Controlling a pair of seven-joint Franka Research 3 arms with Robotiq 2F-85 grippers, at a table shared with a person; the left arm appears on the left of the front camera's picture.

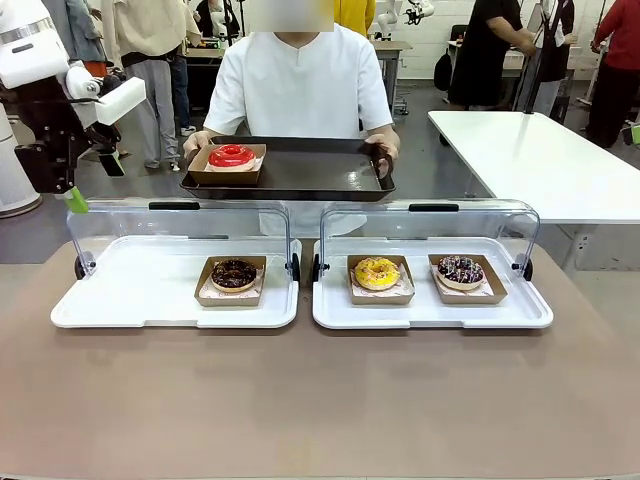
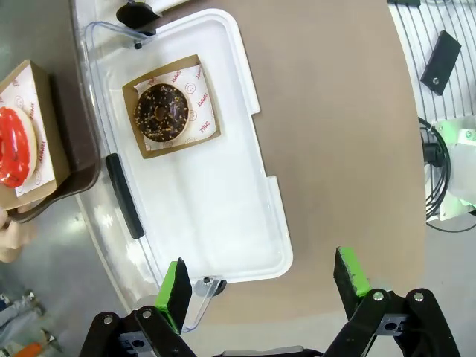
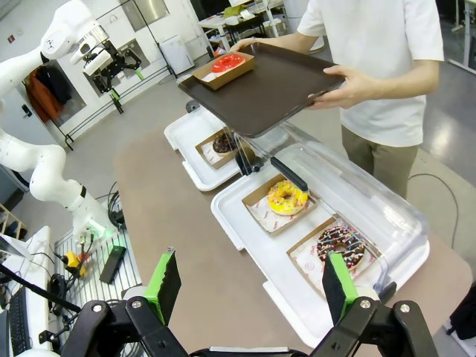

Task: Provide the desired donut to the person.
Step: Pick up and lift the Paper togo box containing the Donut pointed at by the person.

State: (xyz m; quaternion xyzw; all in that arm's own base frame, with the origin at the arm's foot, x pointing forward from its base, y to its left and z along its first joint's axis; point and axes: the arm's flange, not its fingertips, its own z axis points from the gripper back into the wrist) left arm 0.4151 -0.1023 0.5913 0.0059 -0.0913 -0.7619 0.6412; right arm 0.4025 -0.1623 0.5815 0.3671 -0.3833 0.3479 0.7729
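Observation:
The person (image 1: 298,85) in a white shirt stands at the far side and holds a dark brown tray (image 1: 310,172) with both hands. A red donut (image 1: 232,155) in a paper box lies on the tray's left part, also seen in the left wrist view (image 2: 13,147) and the right wrist view (image 3: 227,62). My left gripper (image 2: 264,286) is open and empty, raised off the table's left end (image 1: 85,185). My right gripper (image 3: 251,286) is open and empty, high above the table's near edge.
Two white trays (image 1: 150,300) (image 1: 520,310) with raised clear lids stand on the brown table. The left one holds a chocolate donut (image 1: 233,274); the right one a yellow donut (image 1: 377,272) and a dark sprinkled donut (image 1: 460,269). A white table (image 1: 540,160) stands back right.

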